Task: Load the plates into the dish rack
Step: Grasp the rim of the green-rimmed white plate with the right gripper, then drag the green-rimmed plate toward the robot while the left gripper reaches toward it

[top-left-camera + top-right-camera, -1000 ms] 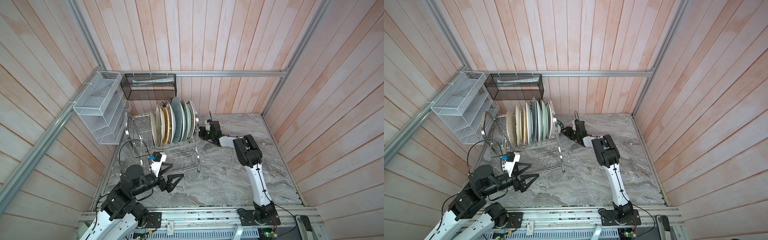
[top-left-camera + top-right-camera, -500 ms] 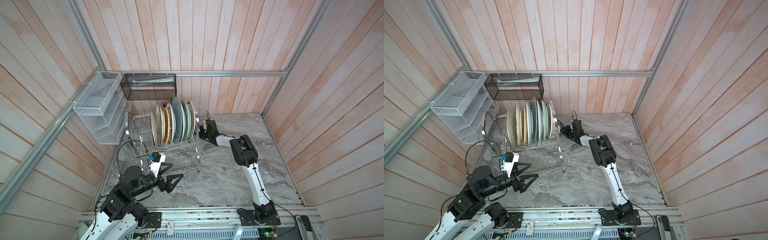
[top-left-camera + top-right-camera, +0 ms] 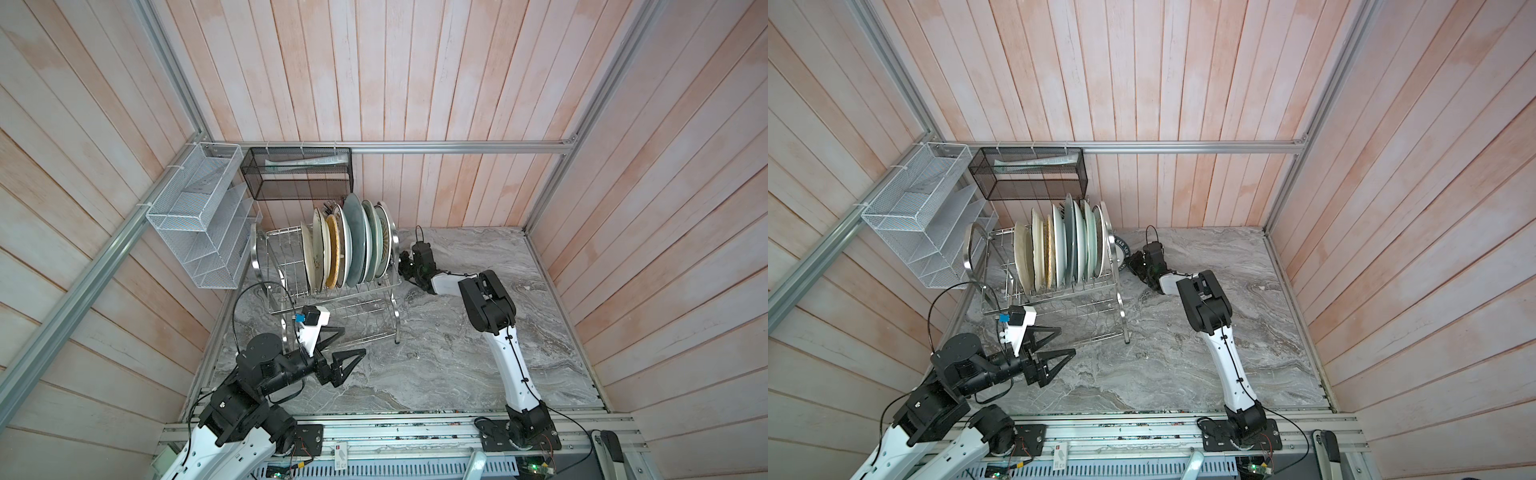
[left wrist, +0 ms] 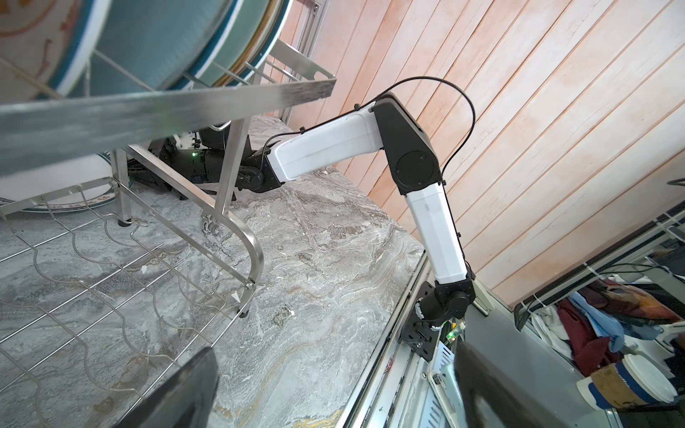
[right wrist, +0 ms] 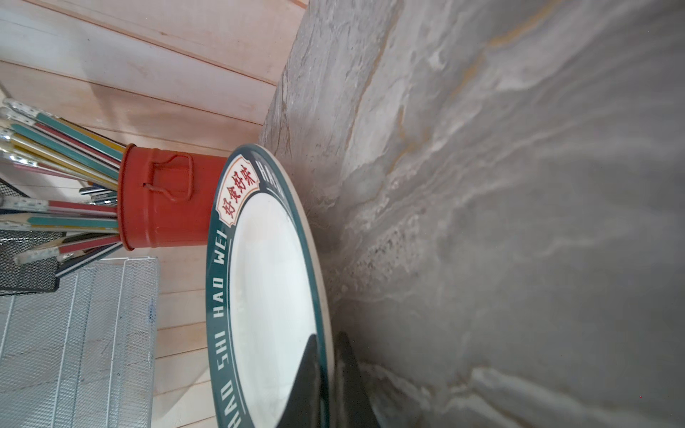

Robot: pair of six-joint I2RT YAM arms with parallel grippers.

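Observation:
The steel dish rack (image 3: 395,316) (image 3: 1121,309) holds several plates (image 3: 353,245) (image 3: 1059,249) upright on its upper tier. A white green-rimmed plate (image 5: 267,281) (image 3: 1122,255) lies low on the marble table just behind the rack's right end. It also shows under the rack in the left wrist view (image 4: 74,200). My right gripper (image 5: 328,339) (image 3: 405,266) (image 3: 1133,264) is shut on that plate's rim, one finger over the face and one beneath. My left gripper (image 3: 353,341) (image 3: 1068,340) (image 4: 333,389) hangs open and empty in front of the rack's lower tier.
A red tin (image 5: 166,200) full of coloured utensils stands behind the plate by the wall. A white mesh organiser (image 3: 199,232) and a black mesh basket (image 3: 297,174) hang on the walls above the rack. Wooden walls close three sides.
My right gripper has slid left towards the rack's end and closed on the green-rimmed plate's rim. The left arm has stayed still.

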